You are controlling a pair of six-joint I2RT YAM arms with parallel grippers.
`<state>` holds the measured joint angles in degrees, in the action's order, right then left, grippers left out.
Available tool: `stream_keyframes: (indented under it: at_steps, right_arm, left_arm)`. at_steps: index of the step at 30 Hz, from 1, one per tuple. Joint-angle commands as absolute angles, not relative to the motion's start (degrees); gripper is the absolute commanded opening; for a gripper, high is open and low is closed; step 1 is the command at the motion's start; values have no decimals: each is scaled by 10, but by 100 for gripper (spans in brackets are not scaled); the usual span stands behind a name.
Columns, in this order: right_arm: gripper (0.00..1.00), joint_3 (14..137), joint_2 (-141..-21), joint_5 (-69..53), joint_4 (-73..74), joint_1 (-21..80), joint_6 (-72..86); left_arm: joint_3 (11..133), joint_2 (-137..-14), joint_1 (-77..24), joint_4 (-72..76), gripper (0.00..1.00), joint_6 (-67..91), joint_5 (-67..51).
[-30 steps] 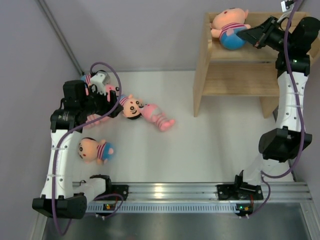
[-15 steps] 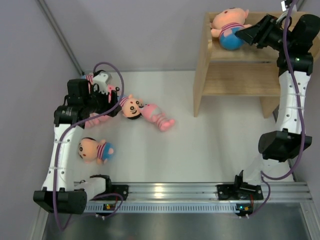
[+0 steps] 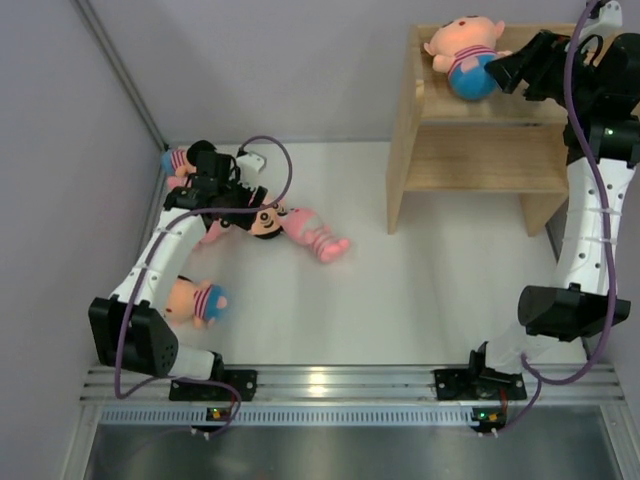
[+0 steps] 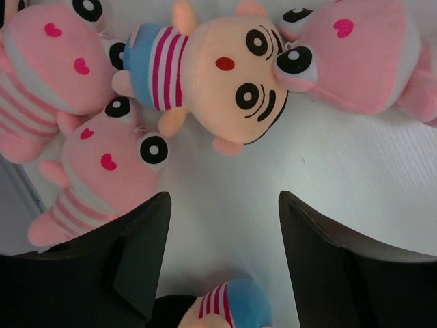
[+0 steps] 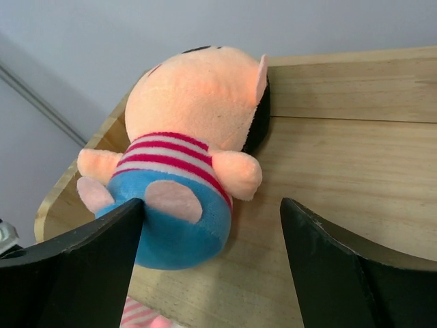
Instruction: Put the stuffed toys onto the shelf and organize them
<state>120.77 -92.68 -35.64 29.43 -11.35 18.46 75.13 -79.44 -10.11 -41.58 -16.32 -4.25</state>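
While the right gripper (image 5: pixel 212 203) stands open beside the blue-bottomed doll (image 5: pixel 194 102) lying on top of the shelf (image 3: pixel 480 160), the left gripper (image 4: pixel 224 201), also open, hangs over the heap (image 3: pixel 300 225) well left of the shelf. A peach-faced doll (image 4: pixel 218 75) lies just ahead, its long axis crosswise to the gap.

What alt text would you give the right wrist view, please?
A peach-headed stuffed toy in a pink-striped shirt and blue bottoms lies on top of the wooden shelf, head against the raised back rim. The right gripper is open in the foreground, one finger at the toy's blue bottoms.
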Motion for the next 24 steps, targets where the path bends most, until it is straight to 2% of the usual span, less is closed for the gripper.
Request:
stream_keyframes:
  at_steps: [1,8,13,16,24]
  right_arm:
    - [81,1205,-897,-325,294,-108,178]
    - [81,1164,-849,-280,309,-106,142]
    - [81,1153,-827,-299,296,-105,147]
    - [80,1172,-820,-297,322,-106,136]
    - [81,1129,-753,-294,299,-105,124]
  left_arm:
    - [748,-817,-112,-357,71,-220,-11]
    - [806,-948,-108,-352,72,-239,-6]
    - [851,-1042,-86,-352,72,-225,23]
    - [873,-1071,-74,-352,71,-211,18]
    - [903,-1124,-55,-352,71,-196,4]
